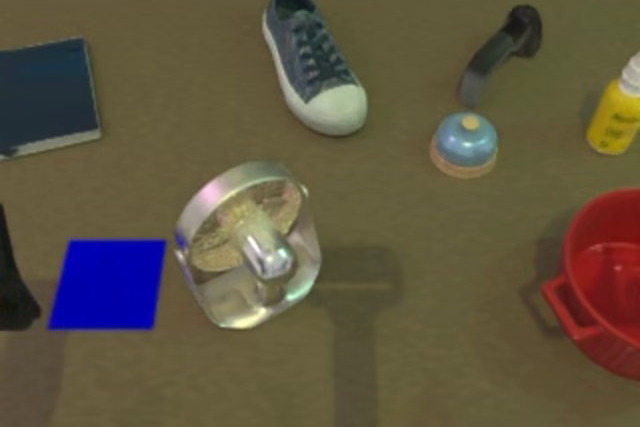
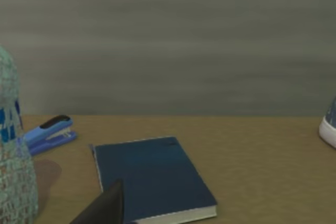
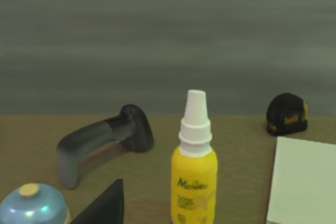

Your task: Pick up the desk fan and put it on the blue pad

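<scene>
One desk fan (image 1: 248, 245), one blue pad (image 1: 108, 283), just apart; end effector states unreadable.

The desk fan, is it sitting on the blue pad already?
No. In the top view the desk fan stands on bare table just right of the blue pad.

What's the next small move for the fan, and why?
Probably bring the left arm, at the table's left edge, over the shiny silver round desk fan. It sits ungrasped just right of the flat bright blue square pad, on that arm's side.
</scene>
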